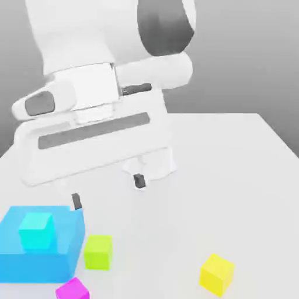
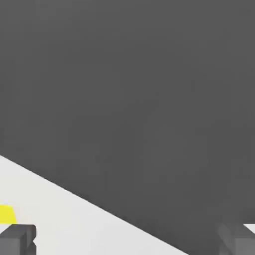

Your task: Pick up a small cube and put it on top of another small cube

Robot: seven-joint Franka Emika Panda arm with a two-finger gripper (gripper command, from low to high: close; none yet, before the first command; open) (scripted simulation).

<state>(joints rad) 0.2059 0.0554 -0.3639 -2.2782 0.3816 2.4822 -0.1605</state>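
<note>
Pale grey backdrop sits behind a flat white tabletop [image 1: 233,175] that spans the lower half of the exterior view. Above it, the white robot arm [image 1: 99,41] fills the upper left of the frame, its wrist bent so the hand [image 1: 107,191] hangs over the tabletop, pointing down at a slight tilt. Two dark fingertips [image 1: 139,180] stand wide apart with nothing between them, the left one appearing right at the far edge of the large blue block in the exterior view.

Below the hand, at the lower left of the frame, lies a large sky-blue block [image 1: 58,257] with a small cyan cube [image 1: 36,229] resting on top of it. Just beside the block's right face stands a small lime-green cube [image 1: 98,251]. A small plain magenta-pink cube [image 1: 73,289] sits at the bottom edge, just below the blue block's corner and near the green one. A small yellow cube [image 1: 216,274] rests apart at the lower right.
</note>
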